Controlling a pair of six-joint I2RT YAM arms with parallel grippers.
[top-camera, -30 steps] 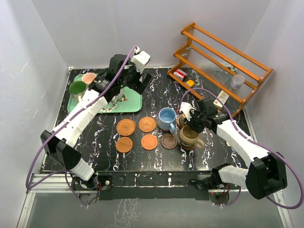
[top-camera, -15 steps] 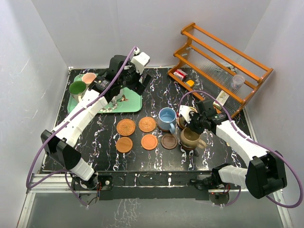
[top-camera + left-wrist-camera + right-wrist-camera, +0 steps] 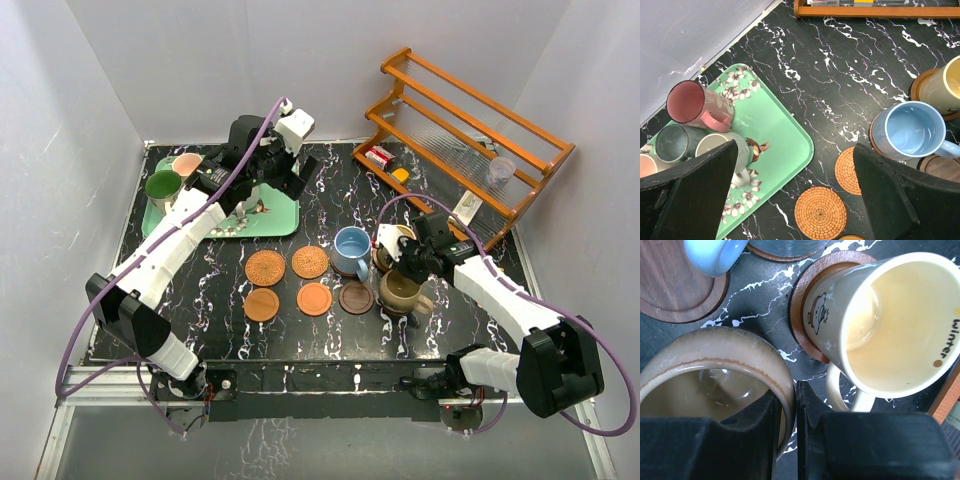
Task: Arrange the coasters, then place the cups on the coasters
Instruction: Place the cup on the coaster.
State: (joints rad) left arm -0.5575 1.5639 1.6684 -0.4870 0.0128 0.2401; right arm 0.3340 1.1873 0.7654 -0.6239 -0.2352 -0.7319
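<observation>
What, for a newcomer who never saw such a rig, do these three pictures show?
Two robot arms are bolted at the near edge of a black table. One picture looks down from above; the other two come from cameras on the wrists. The left claw hangs open over a green tray of mugs. The right claw is shut on the rim of the tan mug. Beside it, a light blue mug and a yellow-cream mug stand on coasters; more coasters lie bare.

There are eight cups (image 3: 350,245), four orange-tan coasters (image 3: 265,267), four dark brown coasters (image 3: 356,297), one tray (image 3: 283,213) and one rack (image 3: 450,135).
</observation>
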